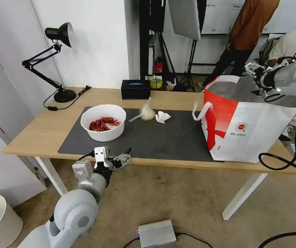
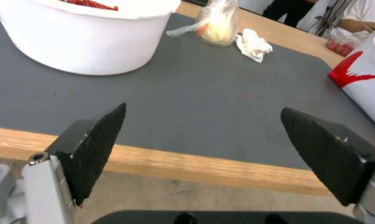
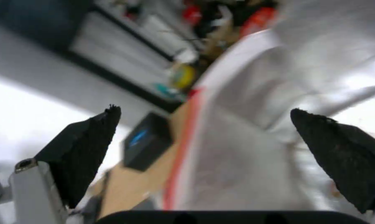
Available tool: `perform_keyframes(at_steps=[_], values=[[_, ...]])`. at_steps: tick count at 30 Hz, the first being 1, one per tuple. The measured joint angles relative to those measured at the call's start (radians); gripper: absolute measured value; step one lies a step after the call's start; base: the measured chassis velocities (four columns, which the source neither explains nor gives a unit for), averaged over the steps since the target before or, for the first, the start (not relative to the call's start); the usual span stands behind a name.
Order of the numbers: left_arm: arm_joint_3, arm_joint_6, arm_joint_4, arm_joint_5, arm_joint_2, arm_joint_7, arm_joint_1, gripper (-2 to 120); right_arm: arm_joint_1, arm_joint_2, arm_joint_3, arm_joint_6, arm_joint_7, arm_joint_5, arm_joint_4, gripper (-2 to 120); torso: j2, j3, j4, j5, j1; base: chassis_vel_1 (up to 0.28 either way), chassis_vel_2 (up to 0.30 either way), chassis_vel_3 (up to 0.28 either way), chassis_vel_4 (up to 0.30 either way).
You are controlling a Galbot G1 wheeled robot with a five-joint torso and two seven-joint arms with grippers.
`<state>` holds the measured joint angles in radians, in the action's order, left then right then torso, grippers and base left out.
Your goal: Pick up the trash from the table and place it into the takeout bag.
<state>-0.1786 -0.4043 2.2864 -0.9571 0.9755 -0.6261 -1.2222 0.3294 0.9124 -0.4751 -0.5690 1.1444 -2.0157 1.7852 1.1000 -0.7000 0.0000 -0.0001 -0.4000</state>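
1. The left gripper hangs just off the near edge of the table, in front of the dark grey mat. Its black, rough-faced fingers stand wide apart with nothing between them.
2. The right gripper is raised over the open mouth of the takeout bag, at the mat's right end. In the right wrist view its gripper has both jaws spread and empty, and crinkled silver foil lining lies below them.
3. On the mat's left part, closest to the left gripper, stands the white round bowl. It is smooth-walled and holds red crayfish shells.
4. Behind the mat's middle lies the knotted clear bag, soft and bulging with pale contents. The crumpled white tissue lies just beside it, toward the takeout bag.
5. The bare mat between the left gripper and those two pieces is flat and matte; the bowl stands to one side of that stretch.
6. The takeout bag is stiff and boxy, white with red panels, a small round red logo and a white strap handle hanging toward the mat.
7. Off the mat's far edge sits a black rectangular box; a black desk lamp stands at the mat's far left.
8. The left wrist view shows the light wood grain of the table edge. Beyond the mat's far corner it also shows a clear pack of red pieces; what it rests on cannot be told.
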Motion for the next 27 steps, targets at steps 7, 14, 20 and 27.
perform_keyframes(at_steps=[7,14,20,27], values=[[-0.01,0.0,0.005,0.0,-0.001,0.0,-0.01,100,0.069,-0.013,0.016,0.011,-0.101,-0.001,0.132,100,0.0,0.0,-0.0001,0.0,0.0,0.0,0.0,0.0,0.0],[-0.02,0.001,0.013,0.0,-0.001,-0.001,-0.019,100,0.18,-0.031,0.069,-0.007,-0.191,0.044,0.26,100,0.0,0.0,-0.0001,0.0001,0.0,0.0,0.0,0.0,0.0],[-0.021,0.002,0.015,0.0,-0.001,-0.001,-0.019,100,0.254,-0.039,0.112,-0.02,-0.27,0.118,0.357,100,0.0,0.0,0.0001,0.0001,0.0,0.0,0.0,0.0,0.0],[-0.008,0.004,0.006,0.0,-0.001,0.005,-0.004,100,0.422,-0.094,0.116,-0.052,-0.365,0.325,0.457,100,0.0,0.0,0.0001,0.0001,0.0,0.0,0.0,0.0,0.0]])
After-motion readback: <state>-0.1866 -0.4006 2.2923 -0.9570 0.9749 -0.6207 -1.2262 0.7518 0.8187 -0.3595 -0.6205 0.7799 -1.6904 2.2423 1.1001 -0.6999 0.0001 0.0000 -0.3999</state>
